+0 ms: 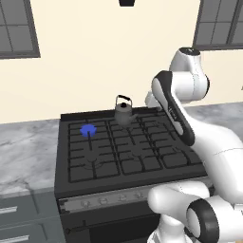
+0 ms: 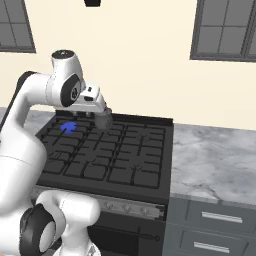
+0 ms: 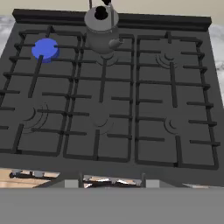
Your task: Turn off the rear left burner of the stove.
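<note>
— Six burners are counted on the stove (image 1: 128, 147), and just one is lit: the blue flame of the rear left burner (image 1: 88, 130) is seen under its grate, in the back corner, just left of the kettle (image 1: 123, 111).

— And the tool (image 2: 95, 111)?

— It is held high above the grates, well short of the kettle, pointed down over the cooktop. Whether it is released or clenched cannot be told; the fingers are not made out clearly from either side, and nothing is seen to be grasped.

— So what is called for now?

— The flame itself is not to be touched. The knobs (image 1: 111, 199) are set along the silver front strip, well apart from where the tool hangs, so mostly a long descent would be needed.

— Which knob should be chosen?

— That cannot be read from here; the knobs are small and unmarked at this size. One toward the left end is the likely candidate, but that is a judgement only.

— How is it best done?

— The tool should be brought square to the knob face, closed lightly around its rim, and turned until the blue goes out. The kettle should be given room on the way down, and the flame should be watched as the check.
</note>
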